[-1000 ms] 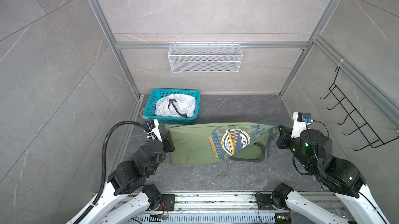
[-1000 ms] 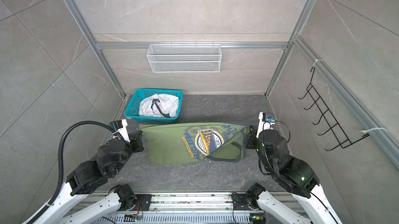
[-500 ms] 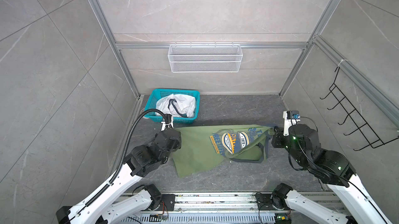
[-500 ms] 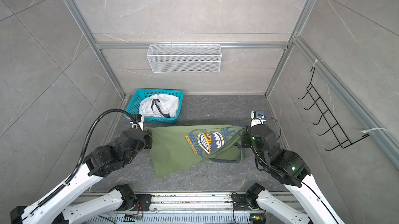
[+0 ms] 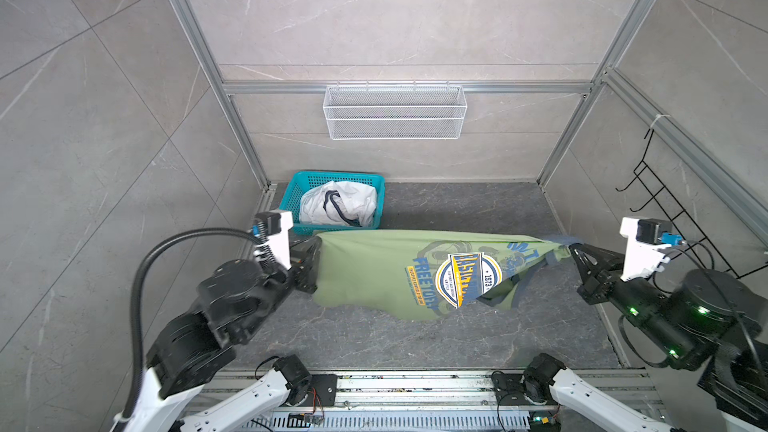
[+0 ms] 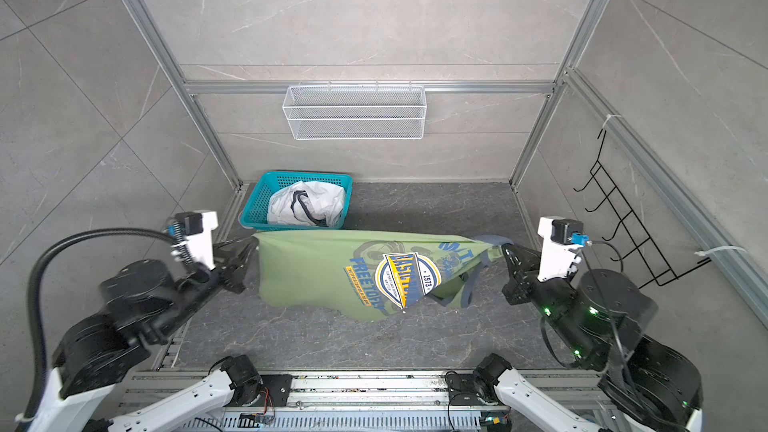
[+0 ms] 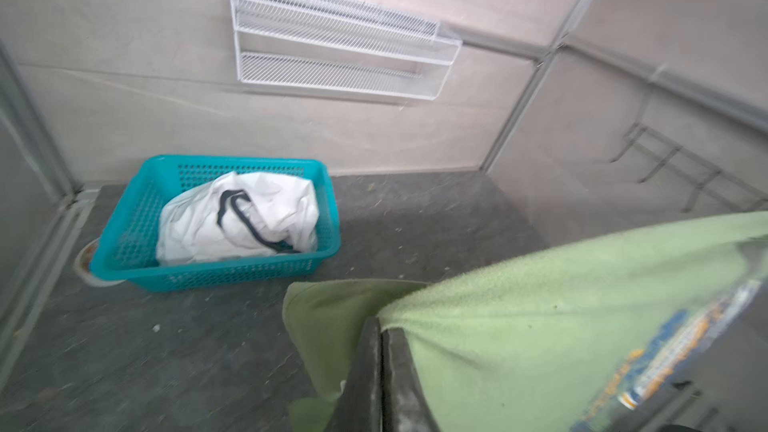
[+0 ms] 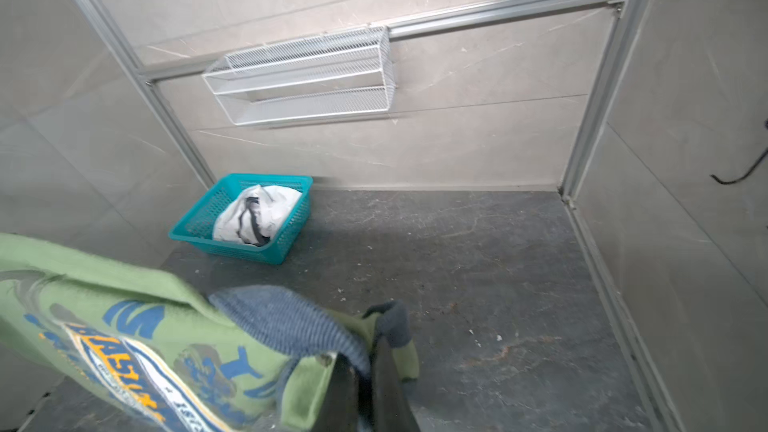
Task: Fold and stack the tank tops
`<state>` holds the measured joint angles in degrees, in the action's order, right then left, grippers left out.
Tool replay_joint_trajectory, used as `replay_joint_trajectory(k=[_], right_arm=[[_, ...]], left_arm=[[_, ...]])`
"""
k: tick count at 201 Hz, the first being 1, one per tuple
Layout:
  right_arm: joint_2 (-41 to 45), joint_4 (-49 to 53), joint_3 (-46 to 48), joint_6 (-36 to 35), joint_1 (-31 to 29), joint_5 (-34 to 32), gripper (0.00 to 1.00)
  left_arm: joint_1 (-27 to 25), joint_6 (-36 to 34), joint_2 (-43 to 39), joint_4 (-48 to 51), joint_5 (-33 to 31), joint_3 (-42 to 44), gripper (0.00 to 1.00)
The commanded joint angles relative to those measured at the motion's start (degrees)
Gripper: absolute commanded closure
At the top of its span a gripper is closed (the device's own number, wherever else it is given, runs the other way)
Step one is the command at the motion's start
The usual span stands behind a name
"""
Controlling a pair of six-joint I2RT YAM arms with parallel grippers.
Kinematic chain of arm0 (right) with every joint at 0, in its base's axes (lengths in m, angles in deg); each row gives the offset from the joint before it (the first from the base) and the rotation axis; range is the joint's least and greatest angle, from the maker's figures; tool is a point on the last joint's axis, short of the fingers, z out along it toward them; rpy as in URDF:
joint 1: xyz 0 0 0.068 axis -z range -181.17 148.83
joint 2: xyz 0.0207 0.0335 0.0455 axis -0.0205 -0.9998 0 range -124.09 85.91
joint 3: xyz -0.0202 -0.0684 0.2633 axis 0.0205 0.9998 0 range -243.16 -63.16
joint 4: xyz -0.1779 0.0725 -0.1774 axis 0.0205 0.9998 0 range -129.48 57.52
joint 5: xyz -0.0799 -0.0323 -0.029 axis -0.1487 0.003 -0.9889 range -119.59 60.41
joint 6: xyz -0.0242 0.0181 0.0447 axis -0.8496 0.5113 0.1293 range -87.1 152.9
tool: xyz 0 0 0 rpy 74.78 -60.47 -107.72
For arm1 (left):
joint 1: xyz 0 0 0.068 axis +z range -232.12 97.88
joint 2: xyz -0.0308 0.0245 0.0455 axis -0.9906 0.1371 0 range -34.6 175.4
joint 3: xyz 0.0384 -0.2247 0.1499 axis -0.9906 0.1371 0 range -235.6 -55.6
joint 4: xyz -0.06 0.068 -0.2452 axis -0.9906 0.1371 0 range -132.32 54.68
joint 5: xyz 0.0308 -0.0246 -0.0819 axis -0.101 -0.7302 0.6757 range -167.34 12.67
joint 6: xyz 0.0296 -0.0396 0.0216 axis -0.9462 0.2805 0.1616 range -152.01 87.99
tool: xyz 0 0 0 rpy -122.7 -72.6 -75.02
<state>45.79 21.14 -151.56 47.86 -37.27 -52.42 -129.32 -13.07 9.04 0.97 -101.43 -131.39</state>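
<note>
The olive green tank top (image 5: 374, 272) (image 6: 316, 267) hangs stretched between my two grippers above the dark floor, its blue-and-cream chest graphic (image 5: 465, 278) facing up and its lower edge sagging. My left gripper (image 5: 313, 251) (image 7: 380, 326) is shut on its left edge. Pinching the grey-trimmed strap end is my right gripper (image 5: 571, 249) (image 8: 365, 351), also shut. The white tank top (image 5: 338, 203) (image 7: 237, 217) with navy trim lies crumpled in the teal basket (image 5: 291, 197) at the back left.
A white wire shelf (image 5: 395, 111) hangs on the back wall. A black hook rack (image 5: 665, 217) is mounted on the right wall. The teal basket (image 6: 259, 197) stands just behind the stretched shirt's left end. The arm bases sit on the front rail (image 5: 415, 392).
Both grippers have drawn apart toward the side walls, pulling the green tank top taut and lifting it. Half a second ago its left part drooped lower toward the front.
</note>
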Motion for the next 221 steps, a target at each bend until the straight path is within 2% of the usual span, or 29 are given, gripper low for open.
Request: replay_joint_trajectory(k=[1, 14, 31, 40, 47, 49, 55, 60, 66, 71, 79, 87, 100, 116, 147, 168, 196, 221], right_arm=[[-6.46, -3.34, 3.14, 0.33, 0.23, -10.73, 1.00], [-11.45, -5.33, 5.50, 0.07, 0.24, -15.14, 1.00], [-19.99, -6.75, 7.26, 0.13, 1.03, -18.74, 1.00], [-24.01, -7.18, 7.56, 0.71, 2.78, -17.67, 1.00], [-27.59, -8.18, 7.98, 1.05, 6.01, -13.88, 1.00], [-28.42, -8.42, 8.11, 1.24, 6.80, -12.52, 1.00], [-30.25, -9.36, 8.47, 1.68, 9.67, -9.25, 1.00], [-32.38, -10.45, 8.91, 2.20, 12.86, -5.21, 0.88], [-34.31, -10.96, 8.92, 2.75, 15.73, -1.85, 0.61], [-35.92, -10.94, 8.59, 2.90, 17.42, 0.09, 0.43], [-37.58, -10.15, 7.84, 3.05, 18.47, 0.54, 0.30], [-38.31, -9.17, 7.22, 3.06, 18.73, 0.41, 0.24], [-35.80, -9.78, 9.36, 2.98, 18.70, 2.42, 0.20], [-29.39, -12.20, 15.21, 3.06, 18.70, 7.18, 0.19], [-17.86, -11.66, 27.13, 5.17, 18.69, 19.51, 0.22], [-12.34, -11.60, 35.02, 8.12, 18.61, 24.27, 0.25], [-6.65, -14.24, 45.42, 13.41, 18.61, 30.15, 0.29], [-4.20, -18.55, 53.58, 19.68, 18.65, 33.43, 0.30]], left_arm=[[0.59, -0.39, 12.55, -2.86, -9.27, -1.98, 1.00], [2.13, -0.45, 21.01, -2.85, -9.31, -5.01, 1.00], [6.75, 2.08, 33.28, -1.41, -4.28, -9.85, 1.00], [8.70, 2.73, 39.96, -1.42, -1.26, -12.29, 1.00], [9.53, 3.10, 44.83, -0.57, -0.08, -15.08, 1.00], [9.63, 3.12, 46.51, -0.35, 0.10, -15.92, 0.97], [10.09, 2.46, 50.73, 0.72, 0.32, -19.02, 0.80], [10.49, 2.17, 54.74, 2.74, 0.23, -22.36, 0.65], [10.94, 2.59, 59.29, 6.56, -0.70, -27.41, 0.53], [11.12, 2.96, 62.68, 10.15, -1.57, -32.06, 0.44], [11.32, 3.32, 66.87, 14.42, -2.54, -37.35, 0.34], [11.13, 3.74, 68.48, 17.57, -2.62, -41.12, 0.28], [10.03, 3.81, 64.61, 15.60, -2.62, -38.01, 0.19], [8.69, 4.51, 55.23, 8.52, -1.04, -25.97, 0.13], [7.77, 12.15, 38.50, 3.69, 3.60, -1.36, 0.14], [7.48, 17.40, 29.81, 4.02, 5.70, 12.39, 0.15], [6.70, 22.98, 22.41, 7.57, 8.82, 23.57, 0.18], [6.51, 25.49, 19.10, 7.27, 13.90, 30.38, 0.20]])
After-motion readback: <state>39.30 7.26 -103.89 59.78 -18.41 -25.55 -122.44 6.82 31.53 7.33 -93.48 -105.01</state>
